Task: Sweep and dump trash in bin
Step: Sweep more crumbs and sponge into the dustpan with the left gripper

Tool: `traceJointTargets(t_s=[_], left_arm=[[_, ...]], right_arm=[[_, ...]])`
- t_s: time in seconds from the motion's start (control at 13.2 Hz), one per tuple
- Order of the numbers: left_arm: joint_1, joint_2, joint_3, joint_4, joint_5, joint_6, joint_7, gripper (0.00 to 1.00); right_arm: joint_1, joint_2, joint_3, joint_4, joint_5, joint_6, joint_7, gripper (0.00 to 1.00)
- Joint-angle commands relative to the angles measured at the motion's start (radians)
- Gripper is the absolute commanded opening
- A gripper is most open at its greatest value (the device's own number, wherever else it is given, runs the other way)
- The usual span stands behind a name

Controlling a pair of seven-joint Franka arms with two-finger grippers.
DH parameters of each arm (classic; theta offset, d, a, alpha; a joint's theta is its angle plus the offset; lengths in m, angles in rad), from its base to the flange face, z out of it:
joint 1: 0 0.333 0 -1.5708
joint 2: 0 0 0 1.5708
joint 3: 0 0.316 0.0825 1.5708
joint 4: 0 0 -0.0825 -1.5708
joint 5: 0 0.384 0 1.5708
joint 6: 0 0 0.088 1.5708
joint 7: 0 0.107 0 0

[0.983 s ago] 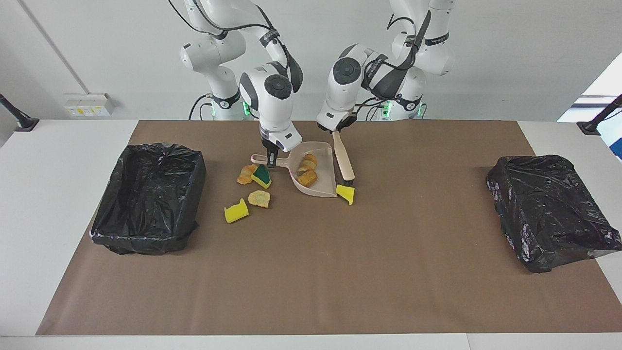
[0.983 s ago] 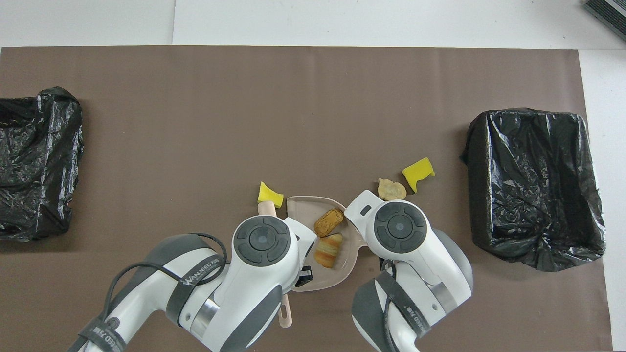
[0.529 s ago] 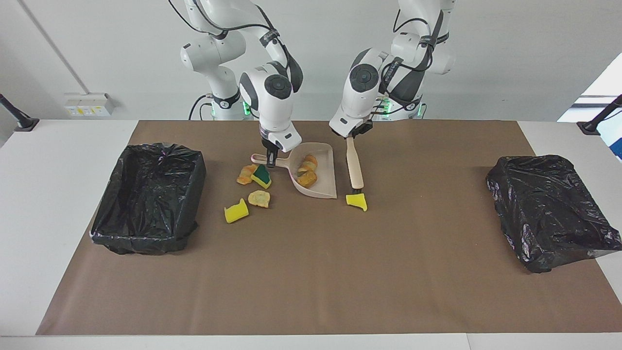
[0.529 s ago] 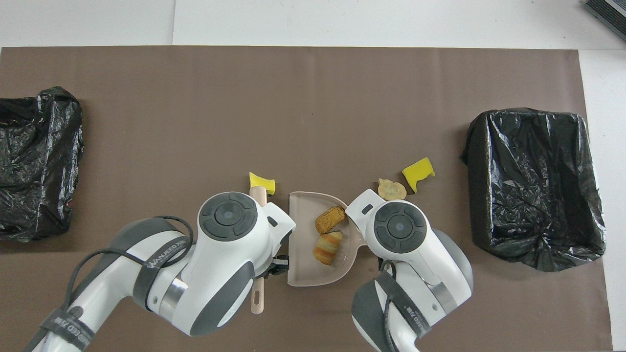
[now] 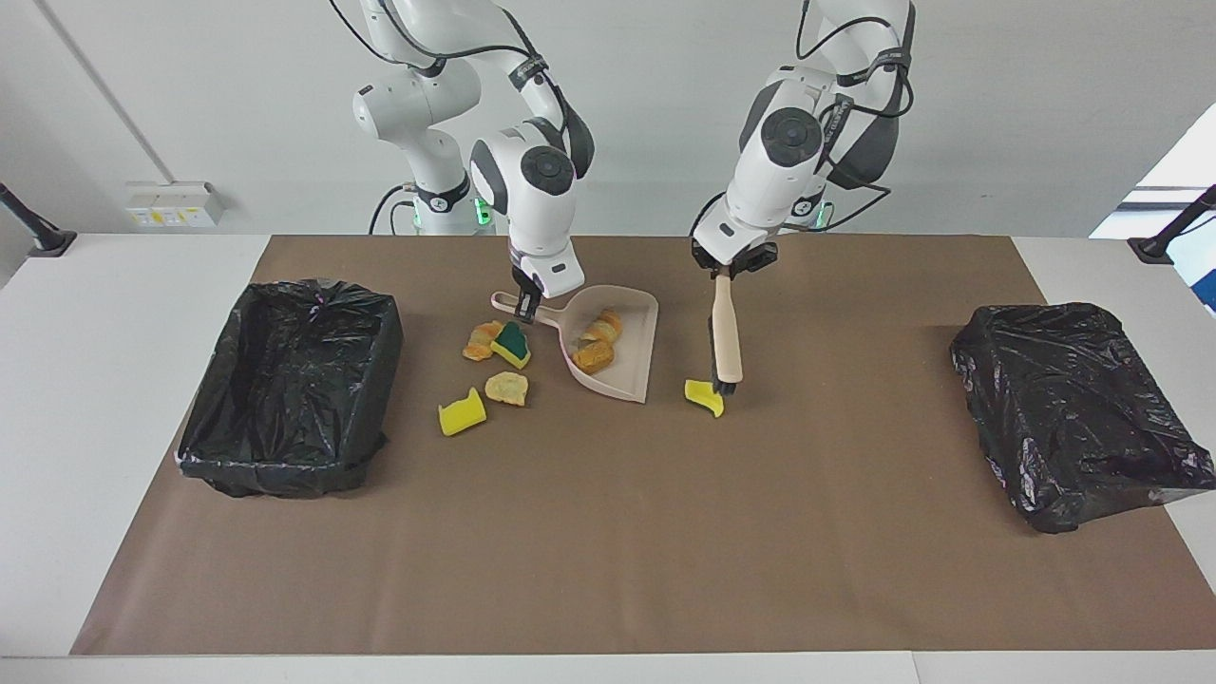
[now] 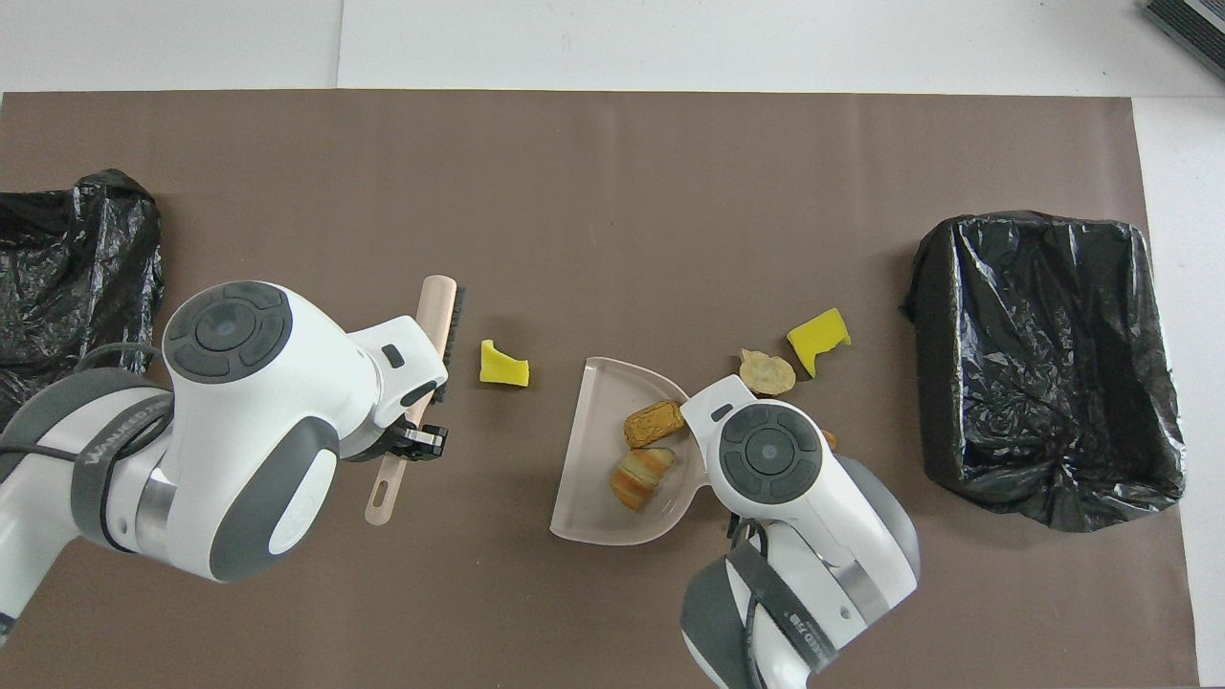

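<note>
My right gripper (image 5: pixel 525 308) is shut on the handle of the beige dustpan (image 5: pixel 622 353), whose mouth faces the left arm's end of the table. Two bread-like lumps (image 5: pixel 597 342) lie in the dustpan (image 6: pixel 584 478). My left gripper (image 5: pixel 729 273) is shut on the brush (image 5: pixel 727 332), bristles down beside a yellow sponge chunk (image 5: pixel 704 397) that lies apart from the dustpan's mouth. More trash lies on the mat beside the dustpan toward the right arm's end: a green-layered sponge (image 5: pixel 511 344), an orange lump (image 5: pixel 482 339), a tan lump (image 5: pixel 506 388) and a yellow sponge (image 5: pixel 462 413).
An open black-lined bin (image 5: pixel 380 332) stands at the right arm's end of the brown mat. A second black-bagged bin (image 5: pixel 1073 408) stands at the left arm's end. Bare mat (image 5: pixel 608 532) spreads over the half of the table farther from the robots.
My left arm has swung the brush away from the dustpan toward its own end, leaving the yellow chunk behind. The dustpan has turned slightly in my right gripper.
</note>
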Motion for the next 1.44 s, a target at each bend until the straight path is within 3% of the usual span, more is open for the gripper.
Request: traceJointTargets(t_s=[0.0,0.23,0.53,0.98,1.36], left_arm=[[0.029,0.099,-0.013,0.02,0.053,0.092,0.071,0.0],[0.008,0.133,-0.02,-0.014,0.053,0.109,0.141,0.0],[-0.131,0.085,-0.023,-0.064,0.047,0.063,0.172,0.0],[-0.329,0.05,-0.026,-0.054,-0.04,0.003,0.016,0.0],[-0.323,0.048,-0.017,-0.031,-0.054,-0.023,-0.076,0.0]], right_arm=[[0.007,-0.018,0.004,-0.024,-0.005,0.015,0.031,0.0],[0.007,-0.018,0.004,-0.024,0.003,0.015,0.036,0.0],[0.009,-0.018,0.004,-0.024,0.003,0.015,0.046,0.0],[0.009,-0.018,0.004,-0.024,0.003,0.012,0.045,0.0],[0.007,-0.018,0.003,-0.022,0.003,0.013,0.042,0.0]])
